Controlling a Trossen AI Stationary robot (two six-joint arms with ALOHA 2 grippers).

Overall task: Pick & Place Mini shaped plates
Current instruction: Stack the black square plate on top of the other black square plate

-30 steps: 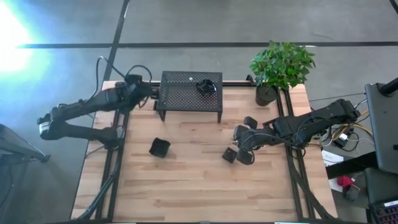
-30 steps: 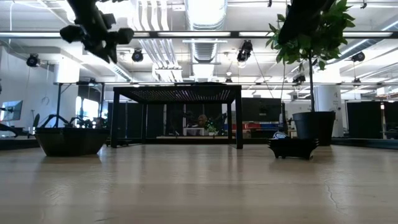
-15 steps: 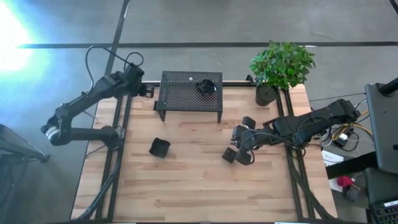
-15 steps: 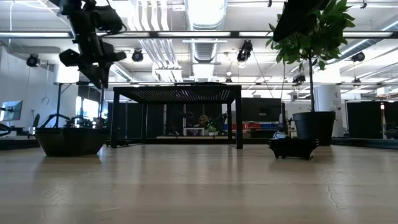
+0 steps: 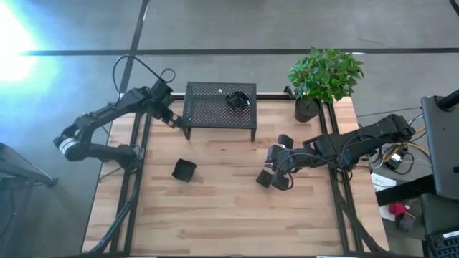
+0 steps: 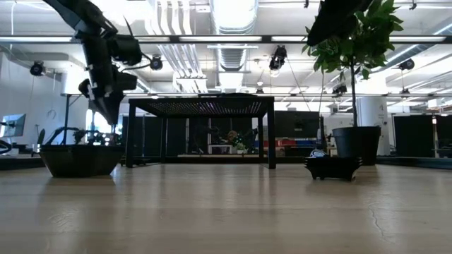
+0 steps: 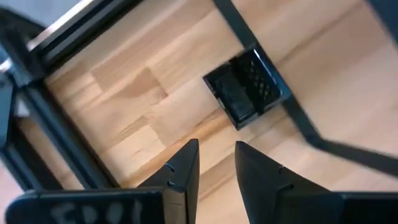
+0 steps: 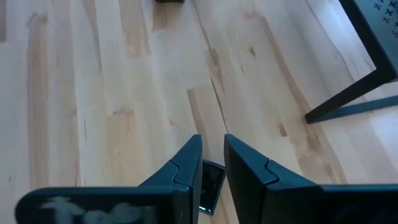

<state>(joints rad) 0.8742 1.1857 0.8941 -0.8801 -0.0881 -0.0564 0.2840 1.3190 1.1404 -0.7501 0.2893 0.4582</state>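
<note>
I see the right end effector (image 5: 278, 174) high over the desk (image 5: 215, 208), fingers narrowly parted above a mini plate (image 8: 209, 185). The left end effector (image 5: 171, 116) hangs empty, parted, beside the mesh stand (image 5: 219, 111).

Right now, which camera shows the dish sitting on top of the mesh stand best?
The high view: it looks straight down on the dish on the mesh stand, near its right end. The low view sees the stand edge-on, hiding the dish. Neither wrist view shows it.
</note>
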